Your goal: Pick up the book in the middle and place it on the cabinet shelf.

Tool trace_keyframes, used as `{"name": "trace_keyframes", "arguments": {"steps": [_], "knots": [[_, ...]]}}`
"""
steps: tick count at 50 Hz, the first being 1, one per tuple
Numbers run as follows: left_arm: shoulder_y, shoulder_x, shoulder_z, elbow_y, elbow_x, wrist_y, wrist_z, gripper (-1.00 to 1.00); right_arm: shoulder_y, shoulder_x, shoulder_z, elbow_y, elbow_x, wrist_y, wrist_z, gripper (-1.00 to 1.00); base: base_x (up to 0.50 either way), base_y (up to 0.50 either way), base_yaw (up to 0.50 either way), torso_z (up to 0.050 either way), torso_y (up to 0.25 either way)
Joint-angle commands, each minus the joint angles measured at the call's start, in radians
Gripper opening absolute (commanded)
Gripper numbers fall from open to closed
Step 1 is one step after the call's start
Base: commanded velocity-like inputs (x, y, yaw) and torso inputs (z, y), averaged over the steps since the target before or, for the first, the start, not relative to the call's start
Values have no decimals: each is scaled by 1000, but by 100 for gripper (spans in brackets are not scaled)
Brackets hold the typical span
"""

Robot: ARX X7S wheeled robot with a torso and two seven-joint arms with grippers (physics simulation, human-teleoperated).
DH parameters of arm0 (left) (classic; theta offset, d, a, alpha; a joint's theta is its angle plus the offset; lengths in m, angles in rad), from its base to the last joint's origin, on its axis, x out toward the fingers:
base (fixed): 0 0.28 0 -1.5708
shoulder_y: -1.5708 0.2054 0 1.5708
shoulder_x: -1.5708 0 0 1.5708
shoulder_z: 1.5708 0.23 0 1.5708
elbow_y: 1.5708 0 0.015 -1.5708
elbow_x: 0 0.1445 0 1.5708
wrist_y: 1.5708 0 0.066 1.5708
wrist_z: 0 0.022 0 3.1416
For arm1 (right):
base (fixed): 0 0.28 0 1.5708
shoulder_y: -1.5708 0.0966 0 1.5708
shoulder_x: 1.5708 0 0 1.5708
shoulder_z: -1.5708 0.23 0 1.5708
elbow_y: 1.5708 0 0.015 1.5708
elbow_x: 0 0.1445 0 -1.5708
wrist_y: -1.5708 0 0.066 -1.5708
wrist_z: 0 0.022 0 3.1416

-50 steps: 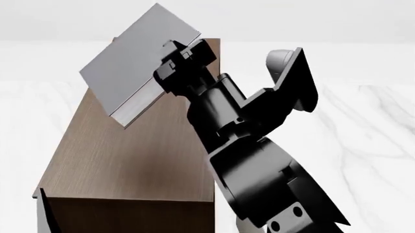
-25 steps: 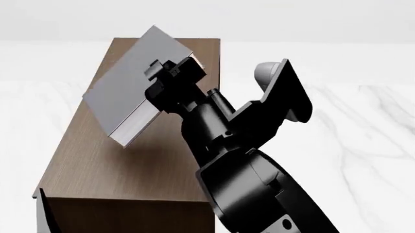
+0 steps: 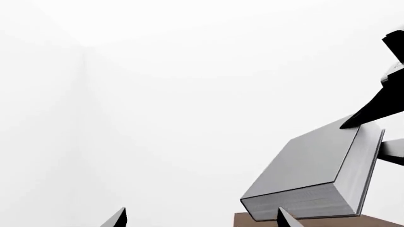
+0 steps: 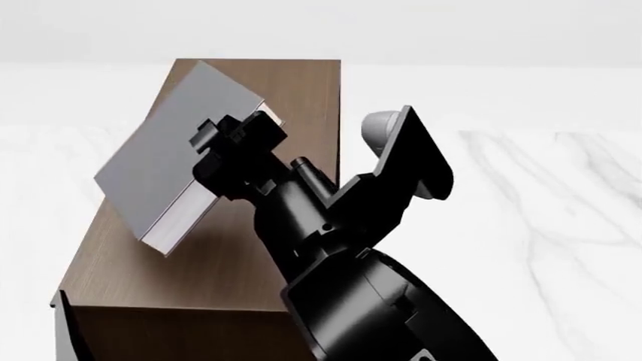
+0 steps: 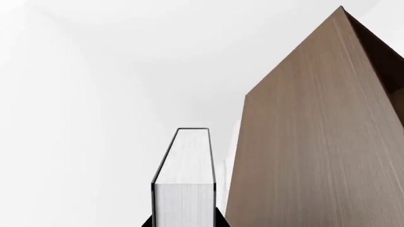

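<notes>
The book (image 4: 165, 162), a thick hardcover with a smooth mid-grey cover and a finely ribbed white page block, is hanging tilted in the air over the left half of the cabinet shelf (image 4: 271, 248), one lower corner dipping toward the wood but not yet touching it. The right hand (image 4: 233, 141), a blocky black assembly on a bulky black arm, is clamping the book at its edge, fingers closed against the covers; the right wrist view is looking straight along the page block (image 5: 183, 189), pinched between the cover boards. The cabinet shelf is showing as a long box of dark brown wood grain with a flatter, lighter brown rectangular top, standing on a pale marbled floor (image 4: 542, 218). The placing step appears to be in hand: the carry looks all but done and the set-down is not. The next move is likely calling for levelling the cover toward the top, lowering until the book is lying flat, then releasing the grip. The left hand (image 3: 202, 218) is showing only two dark fingertips, spread well apart and holding nothing, low beside the cabinet's near corner.
</notes>
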Motion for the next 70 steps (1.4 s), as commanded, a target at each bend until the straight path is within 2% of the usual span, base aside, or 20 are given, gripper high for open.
{"name": "trace_keyframes", "arguments": {"steps": [1,23,33,47,48,70], "knots": [[-2,19,-16,-14,10,18,20,100,-19,-15,6,-24,-15,-8,-51,-100,0,0,0,0,0],[-34,33,7,-168,24,131,-4,100,-45,5,-34,-5,-31,-20,-68,-100,0,0,0,0,1],[-30,29,8,-156,19,123,-5,100,-57,17,-48,9,-40,-25,-75,-100,0,0,0,1,0],[0,7,-4,-20,-5,18,11,100,-67,40,-72,27,-45,-15,-72,-100,0,0,0,0,0],[1,7,-4,-17,-4,15,11,100,-66,42,-73,28,-47,-16,-74,100,0,0,0,0,0],[-3,4,-2,0,-11,-9,10,100,-72,76,-82,63,-102,-40,-100,100,0,0,0,0,0]]}}
